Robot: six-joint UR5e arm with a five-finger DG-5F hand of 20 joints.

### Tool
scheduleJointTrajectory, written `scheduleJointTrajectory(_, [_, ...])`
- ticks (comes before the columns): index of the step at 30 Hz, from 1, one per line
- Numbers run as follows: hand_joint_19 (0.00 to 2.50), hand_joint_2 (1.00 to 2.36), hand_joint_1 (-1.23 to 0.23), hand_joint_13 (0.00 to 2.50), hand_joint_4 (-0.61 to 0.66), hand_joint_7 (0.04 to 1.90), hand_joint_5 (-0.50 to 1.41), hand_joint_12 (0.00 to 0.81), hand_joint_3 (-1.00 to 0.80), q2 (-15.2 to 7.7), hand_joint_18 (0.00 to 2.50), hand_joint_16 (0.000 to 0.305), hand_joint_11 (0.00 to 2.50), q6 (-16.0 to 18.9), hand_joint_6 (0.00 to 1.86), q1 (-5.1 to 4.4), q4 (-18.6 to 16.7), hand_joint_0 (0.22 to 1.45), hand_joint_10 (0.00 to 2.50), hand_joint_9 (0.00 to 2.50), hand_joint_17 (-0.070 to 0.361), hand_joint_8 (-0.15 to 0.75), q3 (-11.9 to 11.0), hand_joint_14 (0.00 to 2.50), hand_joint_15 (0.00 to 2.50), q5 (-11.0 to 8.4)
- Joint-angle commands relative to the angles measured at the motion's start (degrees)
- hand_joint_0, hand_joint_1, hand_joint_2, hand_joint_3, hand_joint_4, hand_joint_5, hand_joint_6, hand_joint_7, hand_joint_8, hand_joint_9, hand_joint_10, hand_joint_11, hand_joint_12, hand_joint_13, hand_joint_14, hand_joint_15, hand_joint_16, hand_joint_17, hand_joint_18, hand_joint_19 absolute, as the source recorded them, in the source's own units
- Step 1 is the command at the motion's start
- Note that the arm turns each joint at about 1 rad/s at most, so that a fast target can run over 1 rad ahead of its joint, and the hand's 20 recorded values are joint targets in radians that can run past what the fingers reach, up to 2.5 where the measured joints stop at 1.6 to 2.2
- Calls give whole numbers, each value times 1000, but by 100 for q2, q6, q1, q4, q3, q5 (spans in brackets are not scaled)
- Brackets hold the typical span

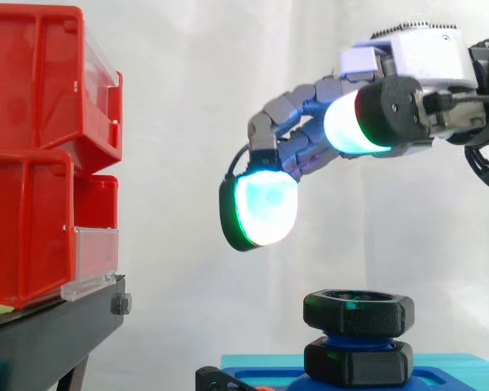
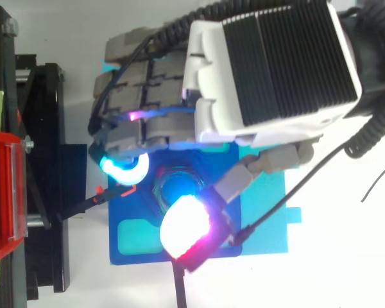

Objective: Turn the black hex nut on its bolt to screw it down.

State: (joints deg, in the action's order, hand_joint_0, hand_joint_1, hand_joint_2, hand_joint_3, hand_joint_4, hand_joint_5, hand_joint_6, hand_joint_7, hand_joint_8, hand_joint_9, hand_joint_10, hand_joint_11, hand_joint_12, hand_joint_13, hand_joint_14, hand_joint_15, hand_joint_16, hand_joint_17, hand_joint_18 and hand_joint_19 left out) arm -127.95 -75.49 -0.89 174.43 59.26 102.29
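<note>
Hand (image 1: 416, 61) up in the upper right hangs loosely spread, holding nothing, clear above the nut (image 1: 359, 314) at bottom centre.

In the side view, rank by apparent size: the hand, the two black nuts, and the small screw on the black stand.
Hand; then upper nut and lower nut, too alike to rank; stand screw smallest.

Blue base (image 1: 448, 364) cut by bottom edge, red bins (image 1: 33, 163) cropped left, bolt (image 1: 352, 335) mostly hidden inside black hex nut (image 1: 359, 314)
</note>
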Motion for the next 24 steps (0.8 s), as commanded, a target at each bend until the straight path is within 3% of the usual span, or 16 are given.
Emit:
scheduleJointTrajectory(1, [81, 1000, -304, 601, 314, 977, -182, 346, -500, -2, 457, 41, 386, 131, 555, -157, -155, 471, 7, 578, 91, 335, -3, 4, 120, -156])
scheduleJointTrajectory(7, [86, 1000, -304, 603, 314, 978, -180, 347, -500, -10, 460, 41, 385, 139, 552, -298, -339, 471, 7, 586, 92, 338, 41, 3, 117, -280])
scheduleJointTrajectory(8, [86, 1000, -304, 603, 316, 977, -180, 348, -500, -10, 461, 41, 388, 139, 552, -377, -401, 470, 7, 586, 92, 337, 156, 4, 120, -403])
scheduleJointTrajectory(12, [86, 1000, -305, 606, 315, 979, -180, 349, -500, -10, 463, 41, 383, 139, 551, -456, -708, 470, 9, 588, 92, 337, 410, 4, 121, -543])
scheduleJointTrajectory(17, [86, 1000, -305, 606, 315, 985, -179, 349, -500, -10, 463, 41, 380, 139, 550, -482, -831, 469, 7, 590, 92, 338, 454, 5, 117, -552])
scheduleJointTrajectory(24, [80, 1000, -309, 607, 316, 905, -190, 348, -500, -10, 466, 41, 396, 113, 612, -482, -647, 471, 8, 592, 92, 338, 454, 4, 118, -552])
